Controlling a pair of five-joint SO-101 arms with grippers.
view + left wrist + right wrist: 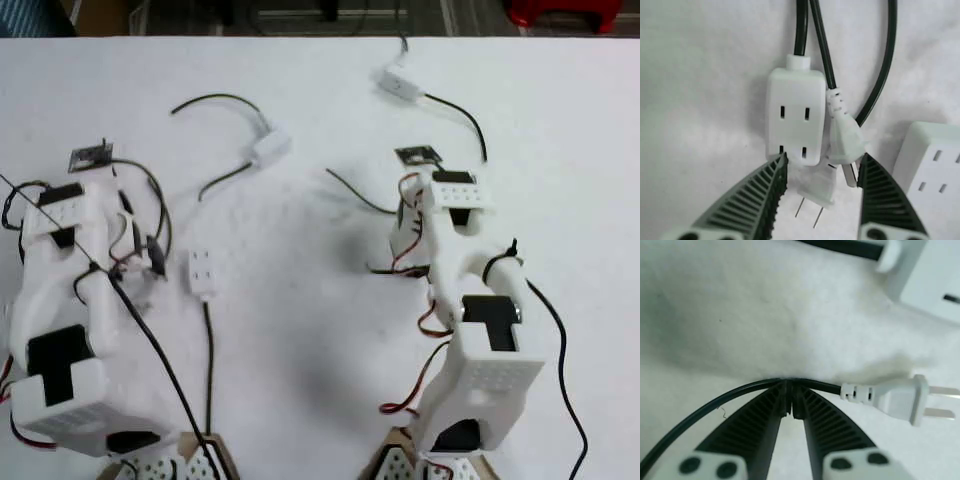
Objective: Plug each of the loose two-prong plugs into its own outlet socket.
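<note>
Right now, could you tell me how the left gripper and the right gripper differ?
The left gripper is open, straddling two loose plugs beside an outlet block; the right gripper is shut, pinching a black cord just behind one plug. Both have black ribbed fingers over the white table.

High view fixed overhead, facing down on the whole table (320,100), arms at its near edge, wrist views very close, left gripper (825,160) and right gripper (791,390) in the foreground, same table beneath.
</note>
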